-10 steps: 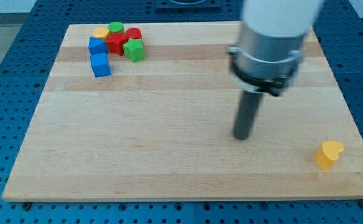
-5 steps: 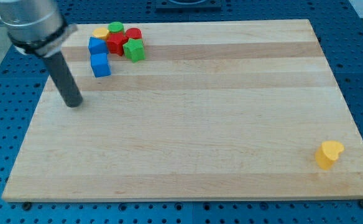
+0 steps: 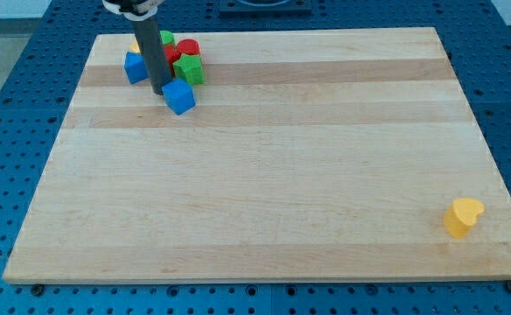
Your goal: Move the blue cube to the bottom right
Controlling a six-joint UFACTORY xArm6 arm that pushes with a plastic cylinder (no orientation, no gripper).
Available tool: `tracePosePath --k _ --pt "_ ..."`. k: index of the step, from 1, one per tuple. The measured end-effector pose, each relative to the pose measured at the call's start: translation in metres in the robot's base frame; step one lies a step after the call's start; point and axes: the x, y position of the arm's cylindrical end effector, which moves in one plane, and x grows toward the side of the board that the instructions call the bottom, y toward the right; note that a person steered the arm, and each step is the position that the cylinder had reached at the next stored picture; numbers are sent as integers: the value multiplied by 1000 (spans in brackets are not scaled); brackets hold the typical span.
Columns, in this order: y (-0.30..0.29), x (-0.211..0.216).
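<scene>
Near the desk's (image 3: 264,175) top-left, the rod's tip (image 3: 158,91) touches the blue cube (image 3: 178,96) — a yellow block (image 3: 462,216) sits alone at bottom right; no gripper fitted.

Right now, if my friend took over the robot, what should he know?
My tip: down on the board near the view's top left, right against the blue cube's upper-left side.
Blue cube: pushed a little right and down out of the cluster; the other blue block, red blocks and green block sit behind it.
Yellow block: alone at the bottom right.
Done: the push has started.
Left: nearly the whole way, diagonally across the board to the bottom right corner.
</scene>
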Motion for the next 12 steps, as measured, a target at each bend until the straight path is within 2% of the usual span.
tracePosePath --k 2,4,7,12 --pt "8 20" --pt "57 28" --pt "90 79" --pt "183 152"
